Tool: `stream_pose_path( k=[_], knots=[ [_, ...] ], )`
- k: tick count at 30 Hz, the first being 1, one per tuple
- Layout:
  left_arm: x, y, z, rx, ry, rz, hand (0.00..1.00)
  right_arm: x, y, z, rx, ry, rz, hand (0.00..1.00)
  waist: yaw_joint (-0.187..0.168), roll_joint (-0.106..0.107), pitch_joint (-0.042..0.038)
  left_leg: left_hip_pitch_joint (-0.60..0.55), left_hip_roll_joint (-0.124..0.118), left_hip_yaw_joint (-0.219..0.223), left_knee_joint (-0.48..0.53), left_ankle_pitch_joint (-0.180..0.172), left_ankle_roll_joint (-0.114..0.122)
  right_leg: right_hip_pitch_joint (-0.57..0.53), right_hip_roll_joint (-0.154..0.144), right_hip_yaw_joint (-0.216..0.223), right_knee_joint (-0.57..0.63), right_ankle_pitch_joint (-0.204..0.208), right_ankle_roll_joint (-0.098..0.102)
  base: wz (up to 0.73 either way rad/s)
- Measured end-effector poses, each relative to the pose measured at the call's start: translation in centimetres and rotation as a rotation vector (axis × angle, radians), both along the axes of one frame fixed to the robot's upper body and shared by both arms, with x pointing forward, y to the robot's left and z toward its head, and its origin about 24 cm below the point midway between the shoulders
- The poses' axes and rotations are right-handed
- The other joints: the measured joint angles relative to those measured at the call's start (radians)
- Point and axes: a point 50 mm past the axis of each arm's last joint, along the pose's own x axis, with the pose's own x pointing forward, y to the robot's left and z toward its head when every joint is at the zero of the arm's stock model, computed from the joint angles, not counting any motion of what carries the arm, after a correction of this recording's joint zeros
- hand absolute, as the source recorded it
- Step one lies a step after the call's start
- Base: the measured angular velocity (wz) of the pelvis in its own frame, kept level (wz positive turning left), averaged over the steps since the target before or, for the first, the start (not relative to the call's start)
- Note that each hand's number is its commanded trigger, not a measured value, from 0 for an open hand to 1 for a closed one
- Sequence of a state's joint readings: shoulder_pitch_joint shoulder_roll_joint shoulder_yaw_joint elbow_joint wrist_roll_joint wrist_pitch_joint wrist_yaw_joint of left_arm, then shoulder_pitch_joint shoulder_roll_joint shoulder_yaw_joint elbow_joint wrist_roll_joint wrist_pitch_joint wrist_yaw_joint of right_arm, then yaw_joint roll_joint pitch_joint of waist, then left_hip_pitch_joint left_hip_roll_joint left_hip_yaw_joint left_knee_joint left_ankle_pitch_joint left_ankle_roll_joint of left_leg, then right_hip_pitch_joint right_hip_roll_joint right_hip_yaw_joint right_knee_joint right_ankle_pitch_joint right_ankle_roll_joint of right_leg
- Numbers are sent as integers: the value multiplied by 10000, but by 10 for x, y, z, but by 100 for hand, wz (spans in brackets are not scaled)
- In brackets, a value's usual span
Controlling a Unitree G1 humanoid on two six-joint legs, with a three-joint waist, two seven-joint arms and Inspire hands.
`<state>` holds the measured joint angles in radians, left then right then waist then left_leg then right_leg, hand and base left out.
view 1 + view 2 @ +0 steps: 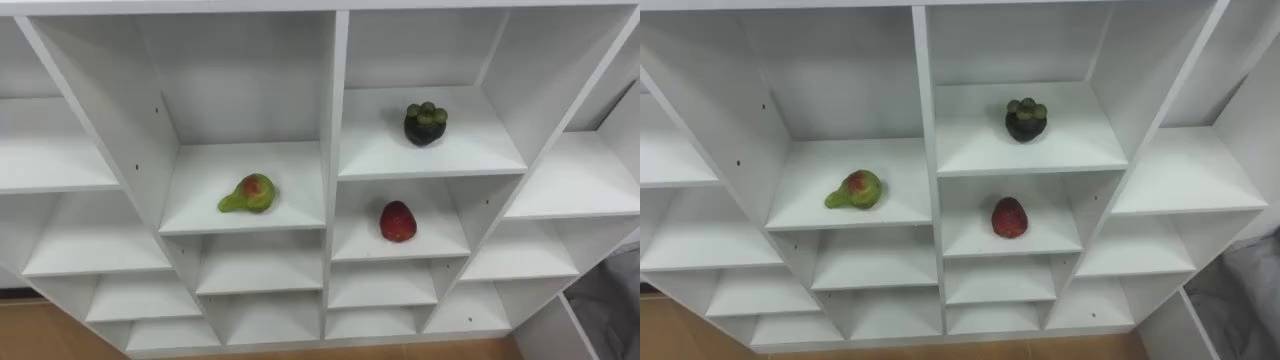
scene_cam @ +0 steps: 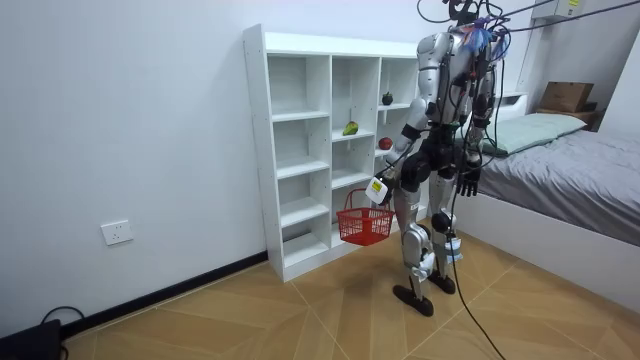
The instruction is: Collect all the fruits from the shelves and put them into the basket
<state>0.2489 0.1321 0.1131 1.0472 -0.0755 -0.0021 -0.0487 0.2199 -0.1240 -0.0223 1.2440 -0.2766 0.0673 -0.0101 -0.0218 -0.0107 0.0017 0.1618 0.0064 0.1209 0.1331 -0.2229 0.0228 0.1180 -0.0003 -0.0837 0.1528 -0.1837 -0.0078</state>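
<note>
My left robot hand (image 2: pixel 378 188) hangs low, curled on a basket (image 2: pixel 365 226) handle; my right robot hand (image 2: pixel 468 181) dangles, fingers relaxed.

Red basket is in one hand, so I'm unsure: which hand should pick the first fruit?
Right. The right hand hangs empty; the left hand holds the red basket by its handle.

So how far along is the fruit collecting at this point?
Nothing looks collected yet. The pear, the mangosteen and the red fruit all sit on the closet shelves. In hand: the red basket hangs from the left hand, no fruit visible inside; the right hand hangs idle. All three picks remain.
</note>
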Motion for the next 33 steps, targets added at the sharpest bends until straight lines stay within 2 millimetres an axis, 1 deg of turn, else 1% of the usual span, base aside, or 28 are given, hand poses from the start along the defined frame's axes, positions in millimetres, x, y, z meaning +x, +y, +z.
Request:
stream_pose_path(
  k=[7, 8, 13, 17, 21, 33],
  knots=[
    [5, 0, 1, 36, -154, -9, 100, 1, 0, 0, -34, -21, 109, 0, 11, 18, -10, 2, 0, 9, 1, 0, 0, -15, 4, 10, 20, 0, 0, 0],
    [4, 0, 1, 31, -143, -4, 100, 1, -1, 0, -47, -30, 112, 0, 16, 43, -25, 5, 0, 8, 1, 0, 0, -14, 5, 17, 22, 1, -1, 0],
    [4, 0, 0, 14, -120, -10, 100, 1, -2, 0, -270, -79, 71, 0, 26, 81, -21, 4, 6, 8, 1, 0, 0, -18, 13, 64, 33, 1, -1, 0],
    [4, -1, 0, 21, -102, -45, 100, 1, -3, 1, -408, -126, 82, 0, 21, 138, -36, 12, 7, 33, 2, 0, -1, -21, 14, 33, 59, 1, -2, 0],
    [3, -1, 0, 88, -75, -18, 100, 3, -3, 1, -415, -189, 104, 0, 22, 136, -31, 22, 5, 52, 6, 0, -1, -21, 9, 33, 103, 1, -1, 0],
    [2, -1, 0, 131, -52, 8, 100, 20, -5, 2, -661, -839, 141, 0, 33, 103, -24, -15, 6, 85, 16, 1, -1, -127, 9, 109, 185, -7, -4, -1]
  ],
)
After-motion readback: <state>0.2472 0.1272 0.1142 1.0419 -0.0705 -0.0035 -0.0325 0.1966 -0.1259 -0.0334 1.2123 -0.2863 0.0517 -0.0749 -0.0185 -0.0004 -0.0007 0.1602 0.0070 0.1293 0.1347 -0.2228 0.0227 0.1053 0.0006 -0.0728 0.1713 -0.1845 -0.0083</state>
